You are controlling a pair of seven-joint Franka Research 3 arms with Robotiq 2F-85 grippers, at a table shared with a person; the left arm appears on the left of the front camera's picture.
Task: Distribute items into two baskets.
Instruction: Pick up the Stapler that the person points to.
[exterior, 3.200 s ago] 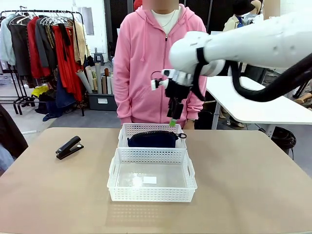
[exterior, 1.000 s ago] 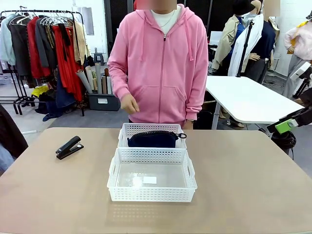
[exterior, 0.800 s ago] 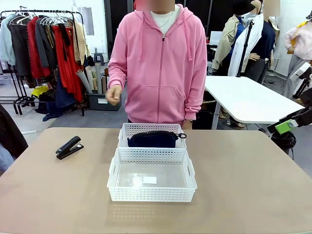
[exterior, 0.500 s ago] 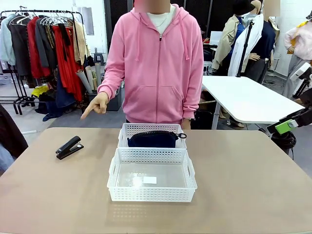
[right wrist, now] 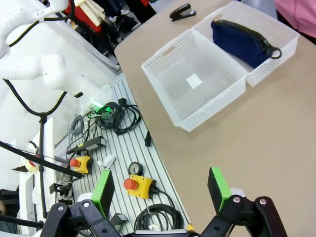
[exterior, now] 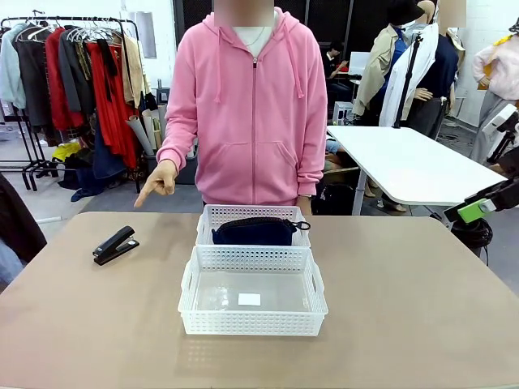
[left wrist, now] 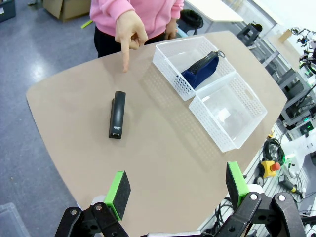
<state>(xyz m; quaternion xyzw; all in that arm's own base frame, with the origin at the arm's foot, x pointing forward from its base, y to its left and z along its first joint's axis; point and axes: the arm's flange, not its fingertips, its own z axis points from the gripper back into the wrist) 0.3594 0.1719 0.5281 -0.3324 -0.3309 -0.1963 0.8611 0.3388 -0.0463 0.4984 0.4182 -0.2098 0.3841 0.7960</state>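
Stapler is lying closed on the tabletop, on the robot's left, well apart from both baskets, with nothing touching it. Person's hand is hovering near the far edge, index finger pointing down. In the left wrist view the fingertip is aiming at the tabletop just beyond the stapler's end. Navy pouch is sitting in the far basket, filling most of its width, zipper up. Near basket, the larger one, is butting against the far one and is carrying nothing but a small white label on its floor.

Left jaws are hanging high over the tabletop, spread wide, green pads gripping nothing, with the stapler sitting ahead of them in that view. Right jaws are also spread wide and carrying nothing, parked off to the robot's right of the tabletop and looking back at the baskets.

My read on the step: the pouch half looks done and the stapler half is not yet started. The person seems to be cueing the stapler as the next pick, and the left arm looks like the nearer candidate. Next move is calling for:
- coming down over the stapler
- turning the wrist so the jaws are straddling its narrow body
- closing, lifting and carrying to the near basket
- releasing low

Risk I'm seeing: the person's hand is sitting close to the approach path.
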